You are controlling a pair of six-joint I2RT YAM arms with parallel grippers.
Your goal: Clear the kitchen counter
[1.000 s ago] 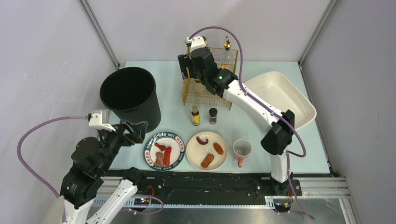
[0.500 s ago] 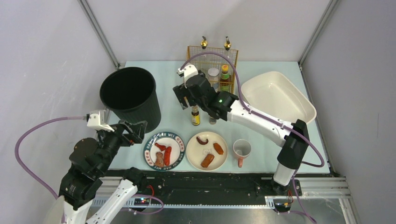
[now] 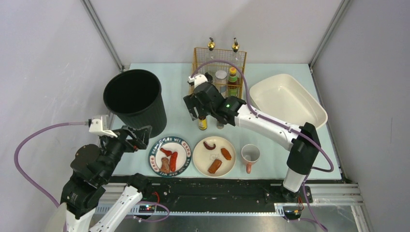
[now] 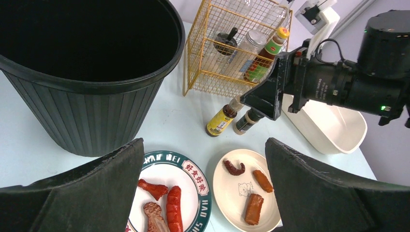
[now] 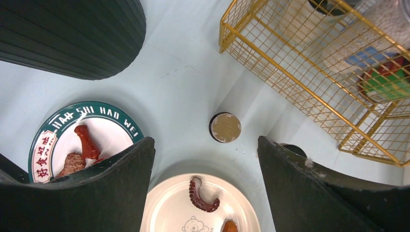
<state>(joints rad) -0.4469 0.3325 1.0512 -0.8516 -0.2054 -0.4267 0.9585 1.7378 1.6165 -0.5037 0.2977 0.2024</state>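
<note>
Directly beneath right gripper [image 5: 204, 141]: yellow-labelled bottle

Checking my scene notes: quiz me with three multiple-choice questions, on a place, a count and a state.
1. The mug stands: A) right of the cream plate; B) left of it; C) on it.
2. Plates holding food: A) one; B) two; C) four.
3. The right end effector is: A) open; B) shut on the mug; C) shut on a plate.
Answers: 1 A, it sits off the plate's right rim. 2 B, the cream plate and the green-rimmed plate. 3 A, its fingers stand wide apart.
</note>
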